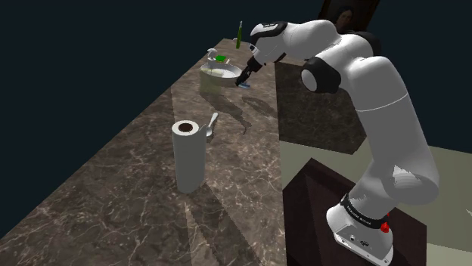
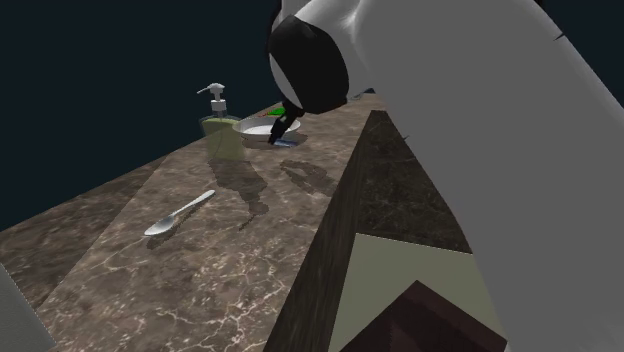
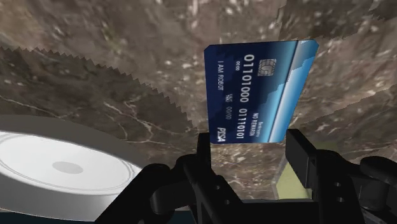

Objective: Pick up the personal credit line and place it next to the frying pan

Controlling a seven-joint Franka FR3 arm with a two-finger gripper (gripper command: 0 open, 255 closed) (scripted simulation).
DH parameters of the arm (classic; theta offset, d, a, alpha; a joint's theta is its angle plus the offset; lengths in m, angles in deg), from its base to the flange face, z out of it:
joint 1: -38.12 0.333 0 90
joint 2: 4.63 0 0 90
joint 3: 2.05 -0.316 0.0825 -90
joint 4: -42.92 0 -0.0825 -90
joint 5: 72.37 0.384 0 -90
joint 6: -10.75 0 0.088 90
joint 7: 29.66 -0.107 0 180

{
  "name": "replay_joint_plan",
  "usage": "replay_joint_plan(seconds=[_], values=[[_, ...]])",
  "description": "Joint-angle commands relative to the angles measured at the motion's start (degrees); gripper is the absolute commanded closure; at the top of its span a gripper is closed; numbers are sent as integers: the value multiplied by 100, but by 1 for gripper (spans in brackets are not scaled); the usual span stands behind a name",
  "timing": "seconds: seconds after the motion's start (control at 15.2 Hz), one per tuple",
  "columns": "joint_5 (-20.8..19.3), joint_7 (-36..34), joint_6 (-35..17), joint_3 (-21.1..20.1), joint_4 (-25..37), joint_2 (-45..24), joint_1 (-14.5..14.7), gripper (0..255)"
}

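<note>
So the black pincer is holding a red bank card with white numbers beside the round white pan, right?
Not quite: the bank card is blue, not red, as the wrist view shows. The black pincer does hold it beside the round white pan.

On the brown marble countertop, the white paper towel roll stands nearest the shoulder camera, with the grey spoon lying just behind it. Farther back the pale green pump soap dispenser stands directly before the round white frying pan. The blue credit card, clasped in the black gripper, is just beside the pan on the shoulder view's right.
</note>
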Motion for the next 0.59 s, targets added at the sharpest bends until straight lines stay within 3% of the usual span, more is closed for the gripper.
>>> replay_joint_plan(seconds=[0.0, 0.53], values=[[66, 69, -75, -47, -23, -73, -16, 255], [211, 242, -236, -146, -104, -217, -47, 255]])
